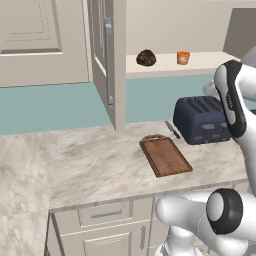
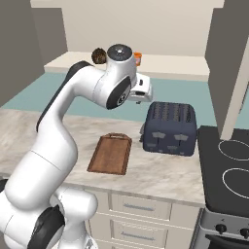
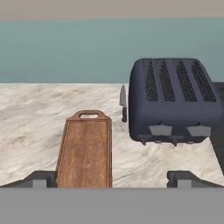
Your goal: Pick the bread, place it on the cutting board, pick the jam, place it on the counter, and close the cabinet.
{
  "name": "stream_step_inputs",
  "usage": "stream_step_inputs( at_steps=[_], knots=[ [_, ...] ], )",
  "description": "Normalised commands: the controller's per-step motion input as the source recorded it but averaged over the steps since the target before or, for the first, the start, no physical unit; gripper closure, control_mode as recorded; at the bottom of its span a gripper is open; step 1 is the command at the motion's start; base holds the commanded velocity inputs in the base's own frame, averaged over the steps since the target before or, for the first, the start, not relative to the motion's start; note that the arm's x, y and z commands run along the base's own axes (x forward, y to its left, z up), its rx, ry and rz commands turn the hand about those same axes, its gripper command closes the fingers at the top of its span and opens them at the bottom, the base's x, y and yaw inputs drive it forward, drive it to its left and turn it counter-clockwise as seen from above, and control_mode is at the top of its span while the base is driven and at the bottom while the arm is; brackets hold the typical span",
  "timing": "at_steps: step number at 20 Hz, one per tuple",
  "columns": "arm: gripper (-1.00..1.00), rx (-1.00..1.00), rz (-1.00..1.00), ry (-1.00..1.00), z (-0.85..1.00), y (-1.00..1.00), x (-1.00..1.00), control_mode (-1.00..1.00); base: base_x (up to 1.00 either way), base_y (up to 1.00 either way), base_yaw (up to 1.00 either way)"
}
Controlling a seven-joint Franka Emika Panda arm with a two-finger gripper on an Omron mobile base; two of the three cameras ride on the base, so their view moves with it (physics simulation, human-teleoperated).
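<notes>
The wide-open gripper is hovering over the cutting board, a dark toaster half-hiding a knife at centre frame.

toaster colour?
Dark navy blue toaster, with grey levers; clearest in the hand view.

One bread and one jam are counted on the single cabinet shelf. On the worktop, one cutting board, one dark toaster with four slots, and one knife are seen.
</notes>
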Motion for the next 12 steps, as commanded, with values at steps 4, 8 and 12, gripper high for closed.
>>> stream_step_inputs(
  at_steps=[4,8,12],
  knots=[
    [-1.00,0.00,0.00,-0.16,0.16,0.00,0.00,-1.00,0.00,0.00,0.00],
    [-1.00,0.00,0.00,-0.20,0.20,0.00,0.00,-1.00,0.00,0.00,0.00],
    [-1.00,0.00,0.00,-0.16,0.30,0.00,0.00,-1.00,0.00,0.00,0.00]
  ],
)
